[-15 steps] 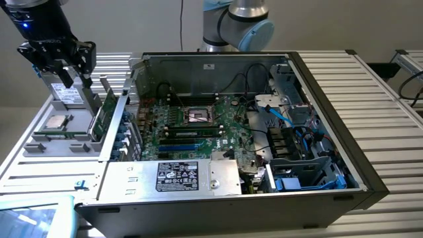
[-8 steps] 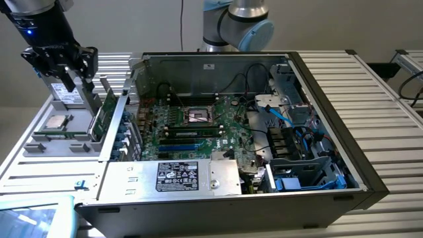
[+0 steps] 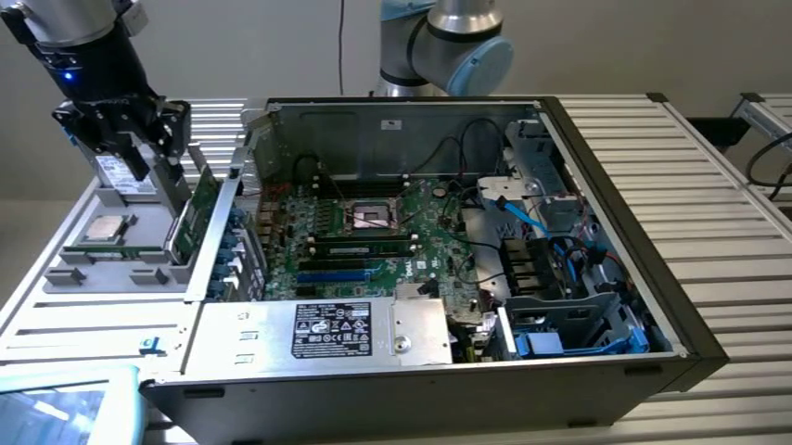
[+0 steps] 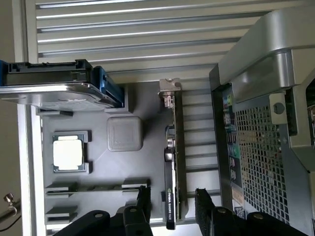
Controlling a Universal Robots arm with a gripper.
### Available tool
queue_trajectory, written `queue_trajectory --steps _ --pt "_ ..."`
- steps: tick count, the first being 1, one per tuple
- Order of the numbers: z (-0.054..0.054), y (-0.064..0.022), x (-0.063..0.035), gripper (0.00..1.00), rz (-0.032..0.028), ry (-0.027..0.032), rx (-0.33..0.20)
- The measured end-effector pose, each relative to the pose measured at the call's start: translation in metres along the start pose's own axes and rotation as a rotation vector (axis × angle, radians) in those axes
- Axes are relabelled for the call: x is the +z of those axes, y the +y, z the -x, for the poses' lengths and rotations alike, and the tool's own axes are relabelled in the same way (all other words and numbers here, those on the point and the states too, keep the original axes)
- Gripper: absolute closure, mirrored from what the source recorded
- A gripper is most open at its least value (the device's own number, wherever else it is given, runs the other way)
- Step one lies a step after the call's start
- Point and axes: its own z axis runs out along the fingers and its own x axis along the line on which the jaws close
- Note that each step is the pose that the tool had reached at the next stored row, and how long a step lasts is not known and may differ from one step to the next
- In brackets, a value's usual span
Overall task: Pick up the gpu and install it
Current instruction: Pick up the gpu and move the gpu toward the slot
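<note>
Gripper [image 4: 172,209] open, jaws astride the gpu [image 4: 173,157], contact unclear, card standing on edge in slot of grey tray [image 3: 124,269] beside PC case [image 3: 409,408], ext. view's left, prob. upright so both faces can be pinched.

Soft, even light fills both views, casting few hard shadows. The ribbed table [image 3: 724,167] looks pale and washed out. Inside the computer case [image 3: 409,399] the drive corner sinks into shade. The processor [image 4: 69,152] glares white, and the gripper [image 4: 172,191] is a dark silhouette.
</note>
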Motion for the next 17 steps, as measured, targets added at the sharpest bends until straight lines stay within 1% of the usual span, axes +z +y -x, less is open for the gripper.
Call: queue_trajectory --steps 9,17 --pt "0.005 -0.0003 0.0164 0.51 0.0000 -0.0011 0.021" --pt "0.005 -0.0011 0.0310 0.51 -0.0001 -0.0015 0.030"
